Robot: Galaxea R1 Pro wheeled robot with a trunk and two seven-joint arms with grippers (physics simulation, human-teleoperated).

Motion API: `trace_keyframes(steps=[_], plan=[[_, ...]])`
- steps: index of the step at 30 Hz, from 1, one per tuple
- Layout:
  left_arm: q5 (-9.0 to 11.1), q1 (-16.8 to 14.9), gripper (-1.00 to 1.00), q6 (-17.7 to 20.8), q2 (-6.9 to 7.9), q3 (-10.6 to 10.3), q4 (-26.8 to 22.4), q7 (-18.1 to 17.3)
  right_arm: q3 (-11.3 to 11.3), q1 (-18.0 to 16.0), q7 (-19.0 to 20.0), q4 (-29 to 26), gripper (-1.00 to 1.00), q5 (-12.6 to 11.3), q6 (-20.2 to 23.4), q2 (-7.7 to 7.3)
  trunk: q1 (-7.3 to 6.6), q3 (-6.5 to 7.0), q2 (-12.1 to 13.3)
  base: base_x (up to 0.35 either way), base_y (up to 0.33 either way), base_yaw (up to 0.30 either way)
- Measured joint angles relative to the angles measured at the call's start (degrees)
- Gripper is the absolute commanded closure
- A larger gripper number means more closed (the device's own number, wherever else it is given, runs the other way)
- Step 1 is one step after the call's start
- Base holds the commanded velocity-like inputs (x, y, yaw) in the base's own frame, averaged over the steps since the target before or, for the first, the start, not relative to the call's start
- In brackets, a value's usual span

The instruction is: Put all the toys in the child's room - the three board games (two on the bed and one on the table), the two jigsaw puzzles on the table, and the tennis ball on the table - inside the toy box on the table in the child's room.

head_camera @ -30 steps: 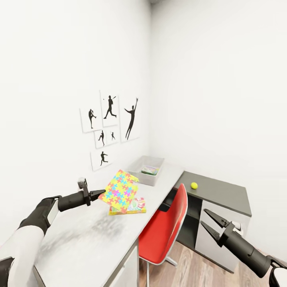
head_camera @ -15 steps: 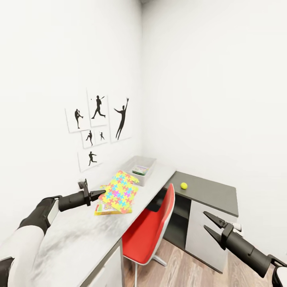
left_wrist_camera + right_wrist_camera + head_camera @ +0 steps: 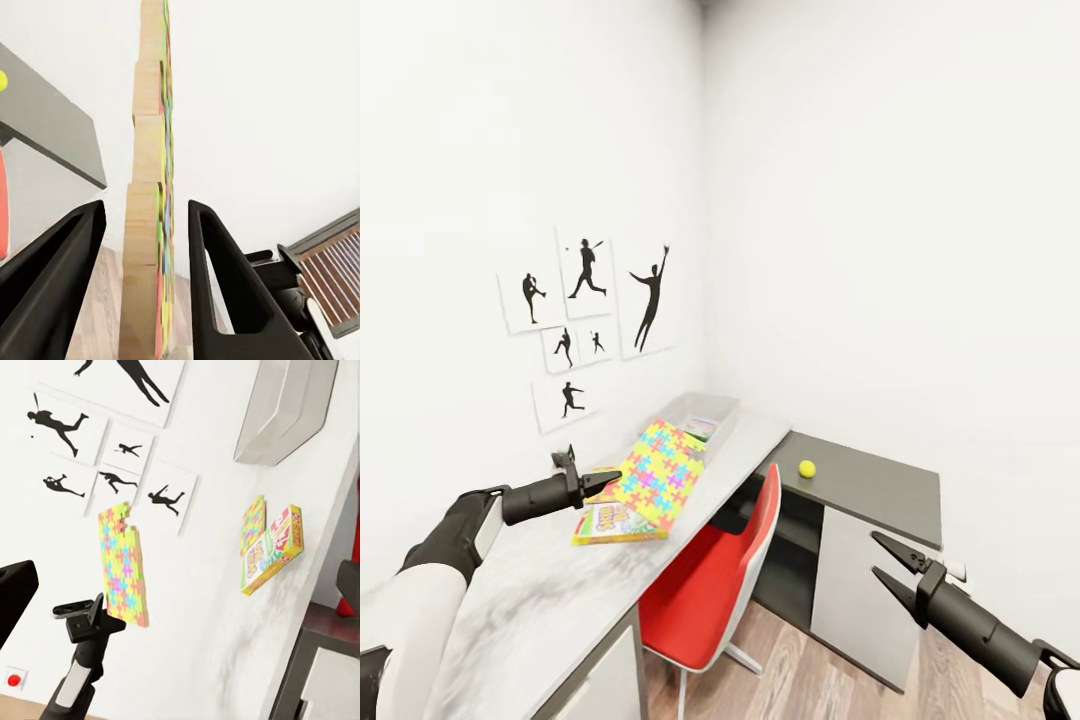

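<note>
- The worktop (image 3: 560,590) is an L: a long pale run along the picture wall, then a lower dark corner section. Its length explains why the toys lie spread out and must be carried along it.
- The red chair (image 3: 715,590) stands tucked against the pale run, so the robot probably has to reach in from the side.
- The toy box (image 3: 705,412), a pale grey bin, sits at the far end of the pale run near the corner. Something printed already lies inside; which toy it is cannot be told.
- The puzzle (image 3: 657,473), a thin many-coloured square, is held up off the worktop and tilted. It is gripped at one edge, likely because a flat sheet gives no other purchase.
- The game box (image 3: 615,523), green, yellow and red, lies flat on the pale run below the raised puzzle. In the right wrist view a second puzzle square (image 3: 253,523) lies touching it.
- The left tool (image 3: 603,483) is closed onto the puzzle's edge; in its wrist view the sheet stands edge-on between the two fingers (image 3: 64,270).
- The right tool (image 3: 888,565) hangs low over the floor beside the dark cabinet, jaws spread apart and holding nothing, seemingly kept clear.
- The ball (image 3: 807,468), yellow-green, rests alone on the dark corner section, well apart from the bin.
</note>
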Motion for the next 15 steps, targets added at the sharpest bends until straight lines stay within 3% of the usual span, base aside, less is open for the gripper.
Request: trace_keyframes(steps=[8,15], plan=[[0.04,0.0,1.0,0.61,0.11,0.16,0.0,-0.19,0.01,-0.03,-0.17,0.19,-1.0,-0.02,-0.09,0.08,-1.31,1.06,2.38,0.001,-0.001,0.253],[0.14,-0.01,1.0,0.63,0.58,0.15,0.01,-0.29,-0.02,-0.03,-0.37,0.19,-1.0,0.05,-0.26,0.23,-2.85,2.32,5.19,0.0,0.0,0.043]])
